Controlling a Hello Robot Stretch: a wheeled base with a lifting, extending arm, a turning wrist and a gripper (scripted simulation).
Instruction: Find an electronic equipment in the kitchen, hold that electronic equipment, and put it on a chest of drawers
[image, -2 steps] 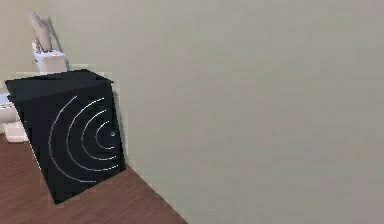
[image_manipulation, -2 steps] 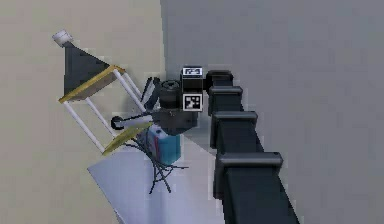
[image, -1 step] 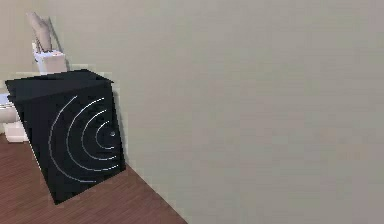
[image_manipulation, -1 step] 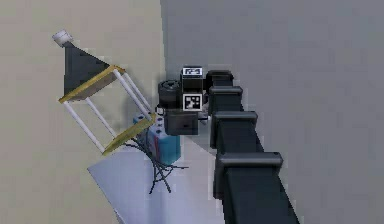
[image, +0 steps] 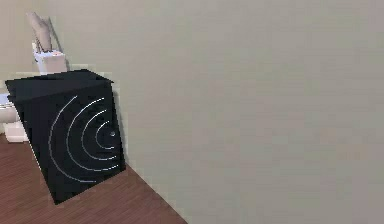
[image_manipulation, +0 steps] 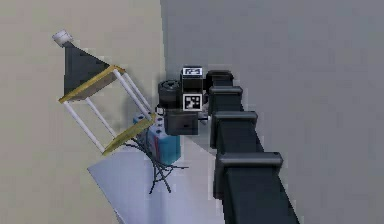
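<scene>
Electronic equipment (image_manipulation: 164, 146) shows left of the arm (image_manipulation: 240, 150), by a pale surface (image_manipulation: 125, 185) at the gripper (image_manipulation: 168, 122): seemingly a small teal block trailing dark cords (image_manipulation: 160, 178). Probably light and rigid; grasp its body, not the cords. Whether the gripper holds anything, I cannot tell.

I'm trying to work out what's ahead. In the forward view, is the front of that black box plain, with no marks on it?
No, the black box has white curved lines across its front face.
</scene>
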